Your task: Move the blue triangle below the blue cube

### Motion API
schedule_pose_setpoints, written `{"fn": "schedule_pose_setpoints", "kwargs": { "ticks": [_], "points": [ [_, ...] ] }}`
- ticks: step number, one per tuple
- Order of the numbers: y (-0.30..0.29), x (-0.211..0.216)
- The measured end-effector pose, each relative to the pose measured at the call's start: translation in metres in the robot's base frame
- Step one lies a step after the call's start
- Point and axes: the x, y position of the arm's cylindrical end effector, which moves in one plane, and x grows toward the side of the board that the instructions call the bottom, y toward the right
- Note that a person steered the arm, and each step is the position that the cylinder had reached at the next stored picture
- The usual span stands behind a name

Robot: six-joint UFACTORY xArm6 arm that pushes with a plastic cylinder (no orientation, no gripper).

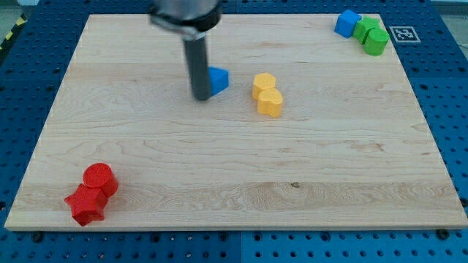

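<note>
The blue triangle [218, 79] lies on the wooden board, upper middle. My tip [201, 96] stands right against the triangle's left side and hides its left edge. The blue cube [347, 23] sits at the view's top right corner of the board, far to the right of the triangle and the tip.
A green block sits touching the blue cube's right side, with a green cylinder against it. A yellow hexagon [264, 84] and a yellow heart-like block [270, 102] lie just right of the triangle. A red cylinder [99, 179] and a red star [86, 205] lie at the bottom left. The board's rim [234, 227] borders blue pegboard.
</note>
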Motion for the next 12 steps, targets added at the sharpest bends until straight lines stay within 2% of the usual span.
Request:
{"fn": "schedule_pose_setpoints", "kwargs": {
  "ticks": [1,2,3,4,5,6,8,9,10,11,12],
  "points": [
    [0.040,-0.049],
    [0.037,-0.043],
    [0.010,-0.039],
    [0.011,-0.069],
    [0.085,-0.096],
    [0.151,-0.097],
    [0.098,-0.066],
    [0.146,-0.061],
    [0.192,-0.083],
    [0.190,-0.079],
    [0.189,-0.053]
  ]
}}
